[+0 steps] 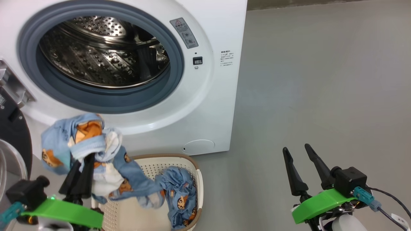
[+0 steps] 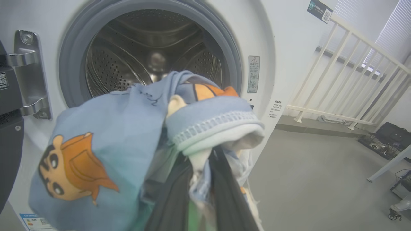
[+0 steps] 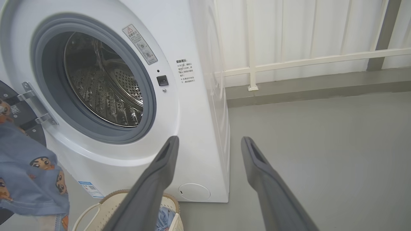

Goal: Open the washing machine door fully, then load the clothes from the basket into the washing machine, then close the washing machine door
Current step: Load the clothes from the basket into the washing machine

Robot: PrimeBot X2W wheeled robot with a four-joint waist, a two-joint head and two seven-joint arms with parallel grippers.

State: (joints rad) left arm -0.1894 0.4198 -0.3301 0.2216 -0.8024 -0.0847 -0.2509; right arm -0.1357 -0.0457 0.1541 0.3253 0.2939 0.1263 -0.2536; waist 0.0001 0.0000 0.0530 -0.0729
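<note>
Clothes (image 1: 57,141): one bundle of the blue printed fabric, with a white piece folded into it, hangs in the air just below the drum opening, pinched between the fingers of my left hand (image 1: 84,165). A tail of the fabric droops toward the basket (image 1: 149,167), where a further blue piece lies against the right wall. The basket stands on the floor (image 1: 321,80) just in front of the washing machine (image 1: 208,106).

Status. Step one reads as done. The washing machine door (image 1: 14,134) is swung out to the left on its hinge (image 1: 13,86), exposing the grey gasket (image 1: 96,99) and steel drum (image 1: 106,54). Step two is under way. I judge the drum empty as far as it shows. The first load is lifted but not yet inside, and at least one piece waits in the basket. Step three, closing the door, is not begun.

Right hand (image 1: 296,148): fingers spread, holding nothing, well apart from the machine, over the floor to its right.

Limits of view. The left fingertips are buried in cloth, so I cannot confirm the depth of grip. The door is cut off at the left edge of the head view, so I cannot tell whether it is fully open. I cannot tell whether the drooping tail is joined to the piece in the basket. The basket's near end is cut off at the bottom edge.
</note>
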